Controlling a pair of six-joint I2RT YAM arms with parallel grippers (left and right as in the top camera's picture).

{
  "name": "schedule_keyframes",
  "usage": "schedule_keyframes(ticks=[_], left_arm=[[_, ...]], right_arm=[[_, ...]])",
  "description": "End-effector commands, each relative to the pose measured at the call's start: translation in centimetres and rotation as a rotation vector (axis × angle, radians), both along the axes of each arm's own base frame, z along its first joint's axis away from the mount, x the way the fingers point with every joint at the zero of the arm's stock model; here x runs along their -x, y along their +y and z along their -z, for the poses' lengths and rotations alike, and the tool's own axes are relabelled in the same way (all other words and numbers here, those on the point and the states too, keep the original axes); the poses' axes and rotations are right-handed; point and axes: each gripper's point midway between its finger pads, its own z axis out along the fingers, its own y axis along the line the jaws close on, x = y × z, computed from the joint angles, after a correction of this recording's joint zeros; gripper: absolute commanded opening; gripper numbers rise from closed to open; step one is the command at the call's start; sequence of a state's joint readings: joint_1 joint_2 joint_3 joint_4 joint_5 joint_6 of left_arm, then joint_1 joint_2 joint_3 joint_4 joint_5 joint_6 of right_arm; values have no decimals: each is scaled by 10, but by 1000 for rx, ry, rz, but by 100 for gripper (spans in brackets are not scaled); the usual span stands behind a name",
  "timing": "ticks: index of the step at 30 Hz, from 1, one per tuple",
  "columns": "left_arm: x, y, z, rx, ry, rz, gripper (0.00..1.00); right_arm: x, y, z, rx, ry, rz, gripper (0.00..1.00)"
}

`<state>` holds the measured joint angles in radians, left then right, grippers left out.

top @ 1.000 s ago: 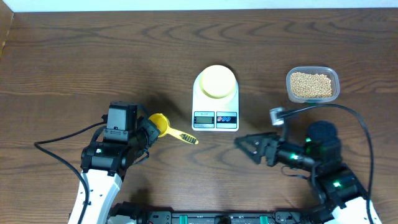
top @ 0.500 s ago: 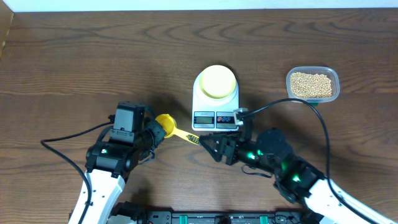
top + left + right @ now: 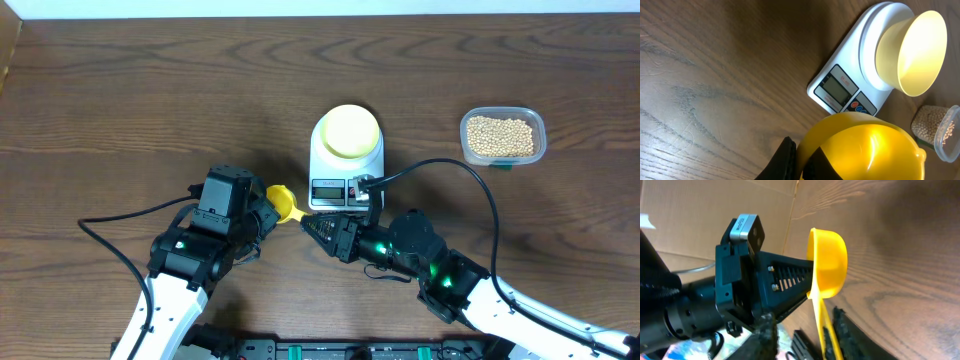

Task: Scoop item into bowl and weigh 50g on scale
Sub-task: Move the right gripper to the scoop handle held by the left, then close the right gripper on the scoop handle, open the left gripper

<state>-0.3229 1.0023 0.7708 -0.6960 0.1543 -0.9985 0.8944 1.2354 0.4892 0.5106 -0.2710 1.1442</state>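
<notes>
The left end effector (image 3: 268, 208) is pressed together on the round cup of the yellow plastic scoop (image 3: 285, 204). It holds the scoop off the brown wood-grain tabletop (image 3: 150, 100) with the thin handle (image 3: 826, 330) pointing toward the other arm. This reads as an offer, with the handle left free to be taken. The right end effector (image 3: 311, 226) has a finger on either side of that handle, partly spread. The right wrist view shows a gap on one side, so I judge the pinch not yet made. No beans show in the scoop.

The small round pale yellow bowl (image 3: 348, 132) sits empty on the far end of the flat white rectangular scale (image 3: 347, 178), ready to be filled and weighed in place. The display and buttons face the arms. The small tan beans (image 3: 500, 138) all lie in the clear rectangular plastic tub (image 3: 543, 135), well apart to the right of the scale.

The handover happens just beside the scale's near edge, so both arms crowd that spot, and a careless swing could clip the scale's front. Bare wood between scale and tub gives the right arm a lane to the beans. The wide bare stretch left of the scale gives the left arm room to back away
</notes>
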Motion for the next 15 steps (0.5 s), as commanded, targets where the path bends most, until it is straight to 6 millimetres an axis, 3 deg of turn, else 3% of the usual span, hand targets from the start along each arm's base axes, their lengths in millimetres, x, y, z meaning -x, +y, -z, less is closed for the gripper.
schedule_keyframes(ticks=[1, 15], left_arm=[[-1, 1, -1, -8, -6, -13, 7], [-1, 1, -1, -8, -5, -12, 7]], right_arm=[[-1, 3, -6, -25, 28, 12, 28], [8, 7, -4, -25, 47, -14, 9]])
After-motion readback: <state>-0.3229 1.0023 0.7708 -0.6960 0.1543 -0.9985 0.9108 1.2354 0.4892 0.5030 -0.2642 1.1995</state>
